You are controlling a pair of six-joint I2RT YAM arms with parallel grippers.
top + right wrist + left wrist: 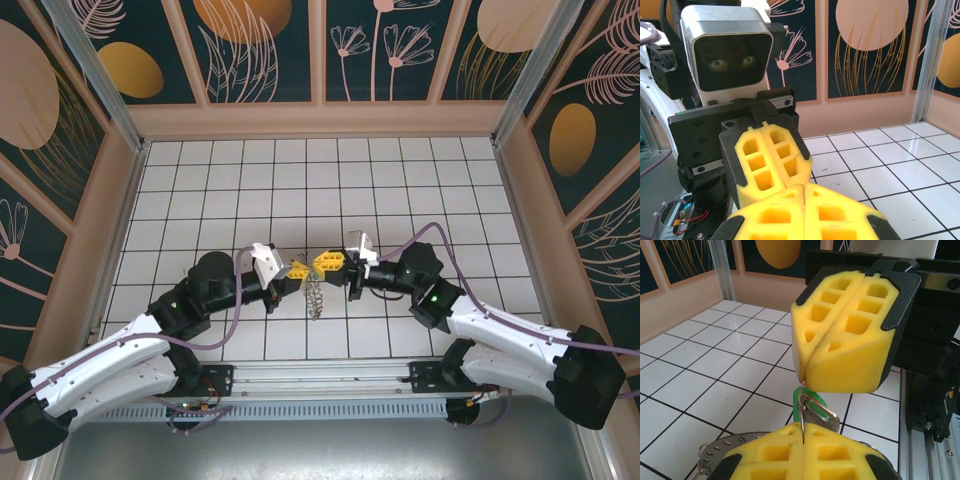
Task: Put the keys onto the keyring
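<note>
A white-tiled table [200,180] walled by dark botanical panels [262,70]: from above, the left gripper [299,268] and right gripper [323,263] meet tip to tip, both clenched, with the keyring [314,296] hanging just below them. From the left wrist, the left gripper [803,437] pinches a thin wire of the keys [812,407], whose green head sits right under the right gripper [807,374], while the keyring [715,452] hangs above the tiles. From the right wrist, the right gripper [804,195] faces the left gripper [786,175], both with pads pressed together.
</note>
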